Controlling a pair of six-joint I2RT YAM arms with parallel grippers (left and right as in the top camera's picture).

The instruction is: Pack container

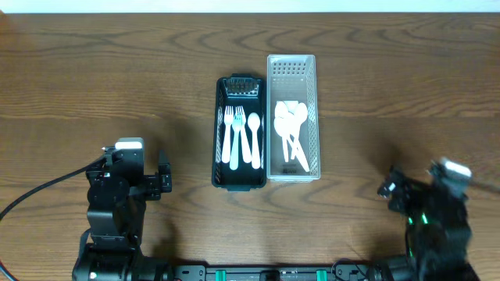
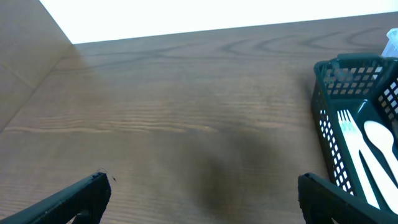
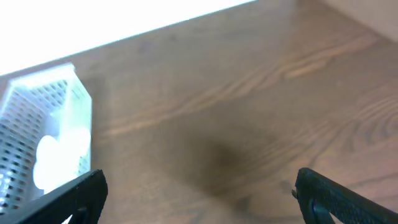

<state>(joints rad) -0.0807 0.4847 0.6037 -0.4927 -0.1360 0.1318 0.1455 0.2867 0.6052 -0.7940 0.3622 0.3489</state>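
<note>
While both arms sit at the near edge of the bench (image 1: 94, 78), neither has anything in hand. The left pincer (image 2: 205, 196) is spread wide with only bare wood between its fingers, and the right pincer (image 3: 200, 186) is just as wide and just as empty.

Further out, at mid-bench, two slotted baskets stand side by side with their long walls touching or very nearly so. The black basket (image 1: 219, 133) on the left holds three white forks (image 1: 232, 133) and one white spoon (image 1: 253, 140), laid lengthwise with their heads toward the far end. The white basket (image 1: 316, 117) on the right holds a loose heap of white spoons (image 1: 289, 129), heads piled at the middle and handles fanning toward the near end.

Which basket counts as the container is not certain. Most likely the black one is being filled from the heap.

If so, the right arm is better placed for the reach. It should come down over the fanned handles, where single pieces lie apart, rather than over the tangled heads. It should turn its fingers across one handle, close on that alone, lift clear of the wall and lay the piece parallel to the forks.
</note>
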